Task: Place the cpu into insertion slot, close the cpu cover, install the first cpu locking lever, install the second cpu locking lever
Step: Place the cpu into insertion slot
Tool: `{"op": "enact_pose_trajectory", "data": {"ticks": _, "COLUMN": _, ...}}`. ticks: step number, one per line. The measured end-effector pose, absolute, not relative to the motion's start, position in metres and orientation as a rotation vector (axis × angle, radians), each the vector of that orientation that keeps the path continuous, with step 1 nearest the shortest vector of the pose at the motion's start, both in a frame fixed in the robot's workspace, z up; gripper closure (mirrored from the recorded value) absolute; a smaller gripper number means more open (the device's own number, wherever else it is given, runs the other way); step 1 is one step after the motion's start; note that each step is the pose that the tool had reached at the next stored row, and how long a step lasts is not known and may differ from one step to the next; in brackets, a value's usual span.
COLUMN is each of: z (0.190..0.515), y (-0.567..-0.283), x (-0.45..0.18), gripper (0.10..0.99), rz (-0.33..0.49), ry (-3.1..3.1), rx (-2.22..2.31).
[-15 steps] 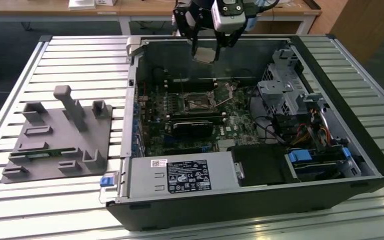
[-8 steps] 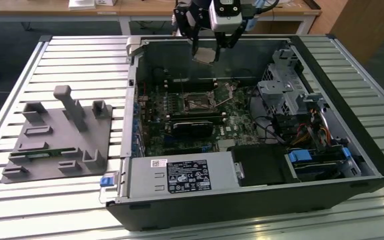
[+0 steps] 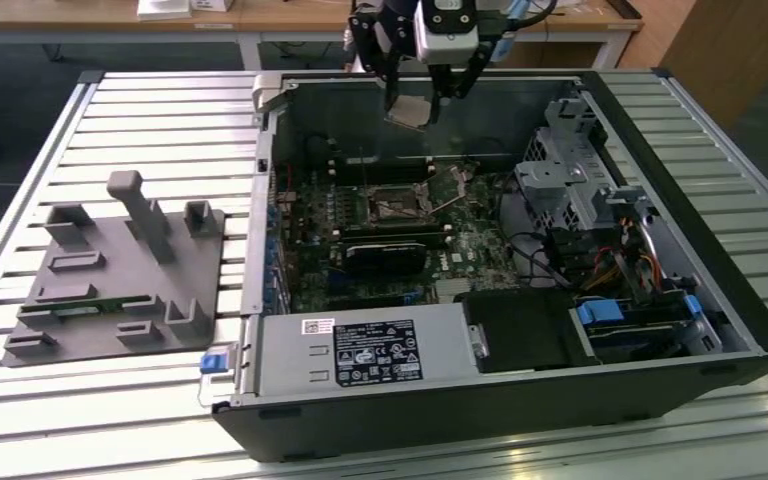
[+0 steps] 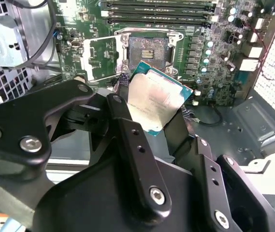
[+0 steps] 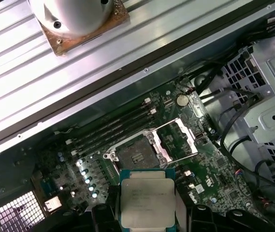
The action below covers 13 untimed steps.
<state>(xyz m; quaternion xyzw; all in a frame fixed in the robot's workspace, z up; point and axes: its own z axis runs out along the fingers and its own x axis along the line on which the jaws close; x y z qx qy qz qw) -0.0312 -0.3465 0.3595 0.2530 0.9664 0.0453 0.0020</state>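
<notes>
Exterior view: your gripper (image 3: pixel 415 103) hangs above the case's (image 3: pixel 704 330) far wall. The cpu (image 3: pixel 411 110) sits tilted in it, well above the slot (image 3: pixel 395 207).
Second wrist view: you see the fingers (image 4: pixel 123 116) clamped on the cpu's edges, hiding one corner. The cover (image 4: pixel 97 58) stands open beside the bare slot.
First wrist view: the cpu is cut off at the picture's edge, and the fingertips are hard to make out.
</notes>
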Motion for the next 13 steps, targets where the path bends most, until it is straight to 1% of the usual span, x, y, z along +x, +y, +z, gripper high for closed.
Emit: {"op": "enact_pose_trajectory", "data": {"ticks": 13, "z": 0.3585, "y": -0.3463, "x": -0.0314, "gripper": 0.545, "rz": 0.142, "ry": 2.994, "rx": 0.914}}
